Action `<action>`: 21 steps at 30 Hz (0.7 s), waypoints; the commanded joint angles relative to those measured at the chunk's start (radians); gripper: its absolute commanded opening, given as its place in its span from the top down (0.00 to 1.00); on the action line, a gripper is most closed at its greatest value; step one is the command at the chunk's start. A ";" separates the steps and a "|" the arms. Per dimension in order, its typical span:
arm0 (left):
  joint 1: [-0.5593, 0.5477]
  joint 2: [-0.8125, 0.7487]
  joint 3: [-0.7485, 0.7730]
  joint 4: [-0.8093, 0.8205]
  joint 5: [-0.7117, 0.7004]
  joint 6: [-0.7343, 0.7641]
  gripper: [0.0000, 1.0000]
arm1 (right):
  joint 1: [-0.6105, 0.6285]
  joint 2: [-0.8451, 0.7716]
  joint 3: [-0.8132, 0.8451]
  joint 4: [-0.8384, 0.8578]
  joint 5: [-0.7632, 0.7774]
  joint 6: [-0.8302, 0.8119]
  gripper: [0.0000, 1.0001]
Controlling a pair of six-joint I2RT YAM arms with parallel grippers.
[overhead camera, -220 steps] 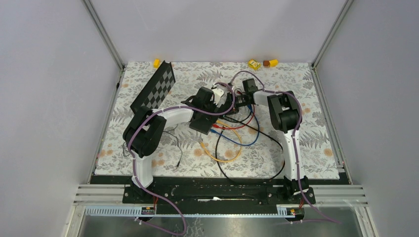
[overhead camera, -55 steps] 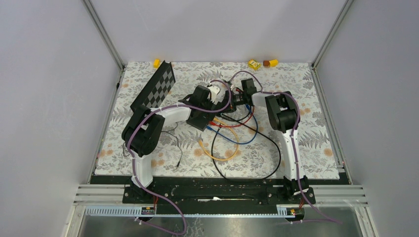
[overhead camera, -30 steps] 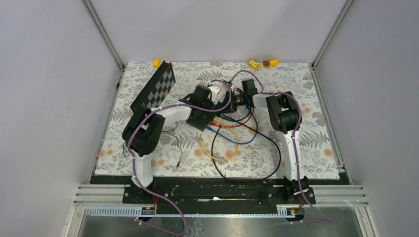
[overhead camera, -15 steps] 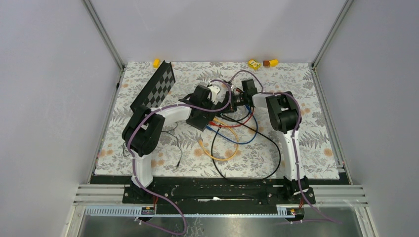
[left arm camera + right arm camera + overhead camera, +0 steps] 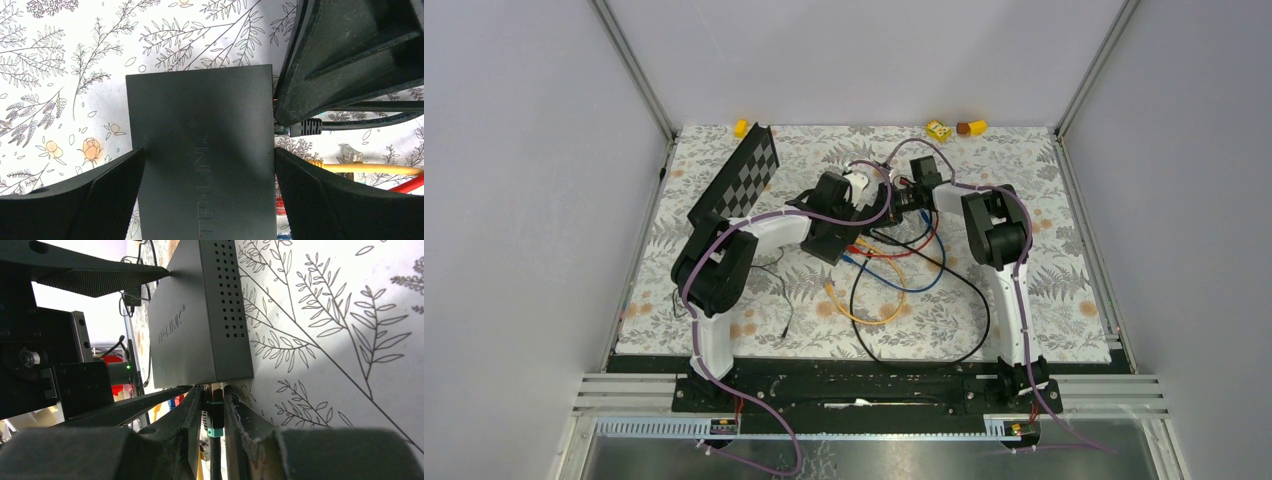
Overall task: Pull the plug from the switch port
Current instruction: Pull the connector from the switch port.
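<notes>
The switch (image 5: 200, 115) is a flat matte-black box marked TP-LINK, lying on the floral mat. My left gripper (image 5: 209, 150) is open around it, one finger beside each long side. In the top view the left gripper (image 5: 849, 215) covers most of the switch. My right gripper (image 5: 214, 390) is shut on a black plug (image 5: 215, 412) with a teal band. The plug's front end sits at the switch's (image 5: 200, 325) port edge. The plug also shows in the left wrist view (image 5: 310, 127), right beside the switch. In the top view the right gripper (image 5: 894, 203) meets the left one.
Yellow (image 5: 869, 300), blue (image 5: 929, 285), red (image 5: 904, 252) and black (image 5: 979, 300) cables lie looped in front of the switch. A chequered board (image 5: 739, 185) lies at the far left. Small yellow items (image 5: 939, 129) lie along the back edge. A thin black wire (image 5: 784, 310) lies near the left arm.
Since the oldest frame both grippers and the switch have shifted slightly left and farther away, and the black cable loop has followed. Over the last second almost nothing has moved.
</notes>
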 commanded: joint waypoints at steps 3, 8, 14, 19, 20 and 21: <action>0.023 0.027 -0.006 -0.081 -0.067 -0.003 0.02 | -0.004 0.030 0.078 -0.183 0.001 -0.135 1.00; 0.023 0.030 -0.005 -0.079 -0.067 -0.008 0.02 | 0.000 -0.041 -0.072 0.024 0.064 0.022 1.00; 0.023 0.035 0.000 -0.082 -0.078 -0.010 0.02 | 0.003 -0.102 -0.151 0.044 0.164 0.034 1.00; 0.023 0.035 -0.001 -0.079 -0.075 -0.010 0.02 | 0.003 -0.082 -0.084 -0.036 0.133 -0.021 1.00; 0.024 0.035 0.000 -0.079 -0.074 -0.011 0.02 | 0.003 -0.060 -0.034 -0.098 0.109 -0.062 1.00; 0.023 0.035 0.000 -0.080 -0.074 -0.011 0.02 | 0.001 -0.035 0.020 -0.186 0.082 -0.109 1.00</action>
